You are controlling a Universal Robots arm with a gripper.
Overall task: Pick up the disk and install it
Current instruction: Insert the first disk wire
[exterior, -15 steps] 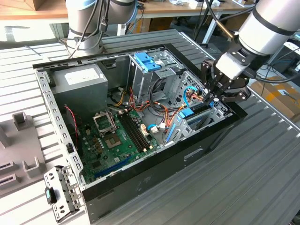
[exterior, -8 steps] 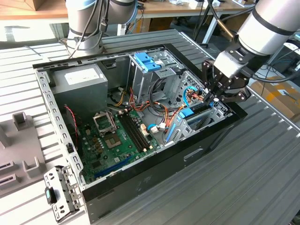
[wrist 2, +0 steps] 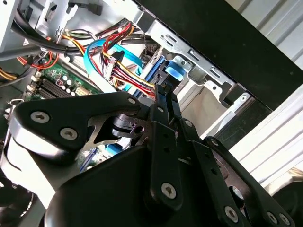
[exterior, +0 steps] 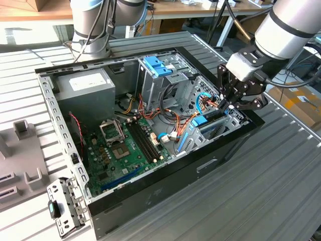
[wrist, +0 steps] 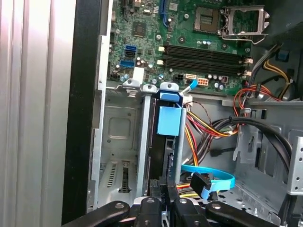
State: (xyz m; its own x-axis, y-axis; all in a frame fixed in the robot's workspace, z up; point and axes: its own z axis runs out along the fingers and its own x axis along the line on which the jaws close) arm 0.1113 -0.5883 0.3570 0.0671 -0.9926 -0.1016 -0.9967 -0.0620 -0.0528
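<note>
The disk (exterior: 207, 122), dark with bright blue rails, stands on edge in the metal drive bay (exterior: 235, 118) at the corner of the open computer case on the exterior view's right. My gripper (exterior: 226, 106) reaches down onto the disk's upper edge, its black fingers closed on it. In the first wrist view the disk (wrist: 166, 142) is seen edge-on between grey bay walls, with a blue tab at its far end, and the gripper (wrist: 166, 202) pinches its near end. In the second wrist view the fingers (wrist 2: 163, 106) meet at the disk's blue rail (wrist 2: 159, 71).
Coloured power cables (exterior: 173, 120) and a blue data cable (wrist: 210, 179) lie close beside the bay. The motherboard (exterior: 128, 145), a grey power supply (exterior: 85, 90) and a paler blue tray (exterior: 157, 65) are in the case. A second arm's base (exterior: 93, 22) stands behind. A loose bracket (exterior: 62, 206) lies outside.
</note>
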